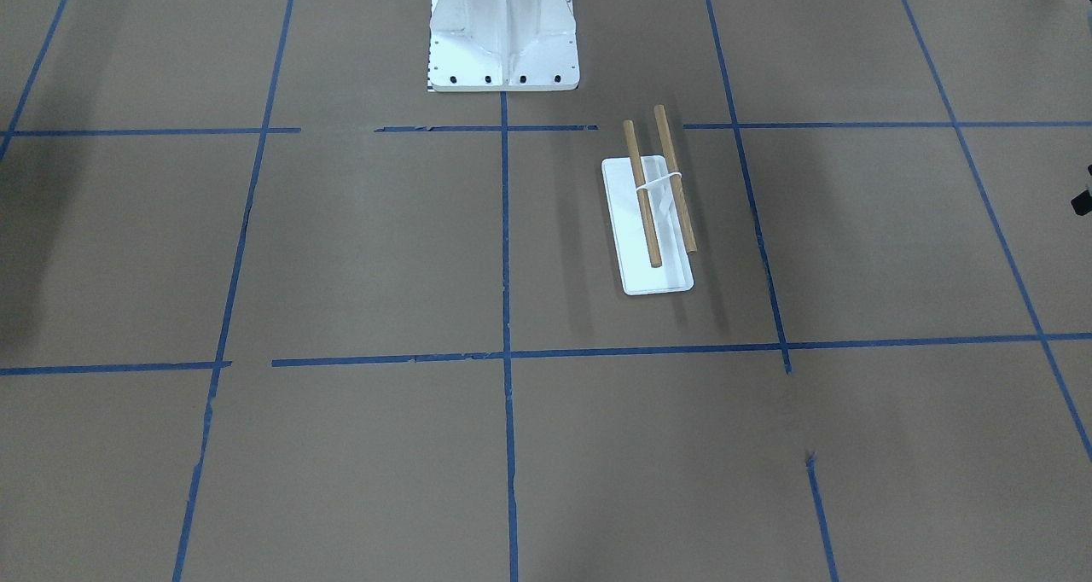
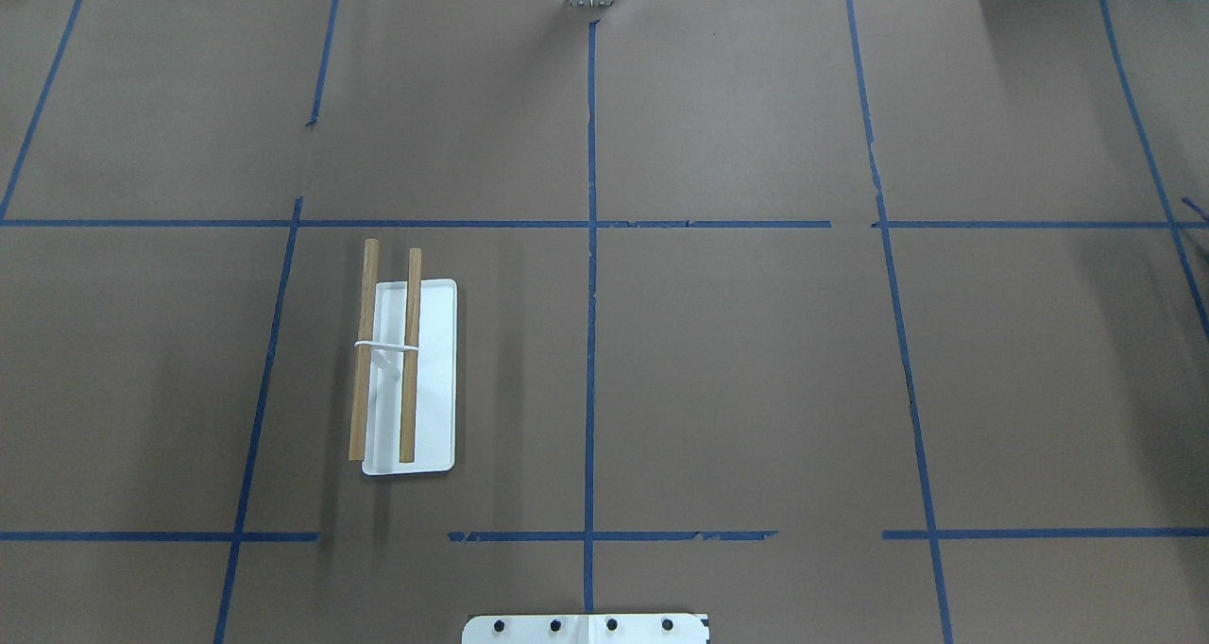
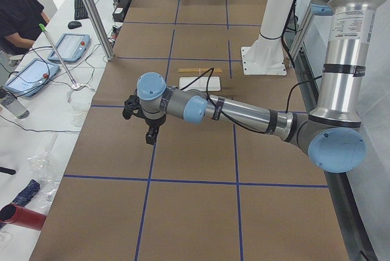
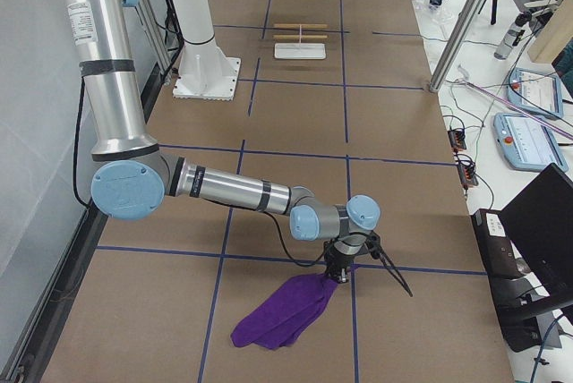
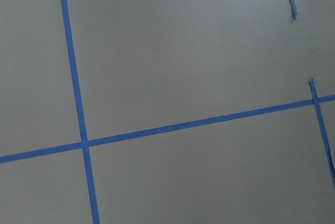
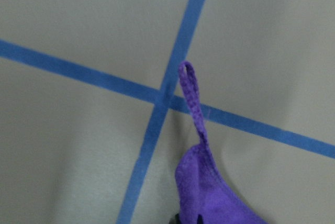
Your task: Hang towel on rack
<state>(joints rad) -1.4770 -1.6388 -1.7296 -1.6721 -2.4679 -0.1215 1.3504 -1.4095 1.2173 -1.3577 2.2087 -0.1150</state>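
Observation:
The rack (image 2: 406, 380) is a white flat base with two wooden dowels; it stands left of the table's middle and also shows in the front view (image 1: 650, 224) and far off in the right side view (image 4: 300, 43). The purple towel (image 4: 286, 311) lies at the table's right end, one corner raised off the paper. My right gripper (image 4: 338, 267) grips that raised corner. In the right wrist view the towel (image 6: 214, 198) fills the bottom, its loop (image 6: 189, 90) sticking out over a tape crossing, with a dark finger tip at the frame's bottom edge. My left gripper (image 3: 149, 132) hangs over bare paper at the left end; I cannot tell whether it is open.
The large white bolted pedestal (image 1: 503, 36) stands at the robot's edge, near the rack. Blue tape lines (image 5: 78, 103) grid the brown paper. A metal post (image 3: 91, 11) and the operators' desk with tablets (image 3: 33, 69) lie beyond the far edge.

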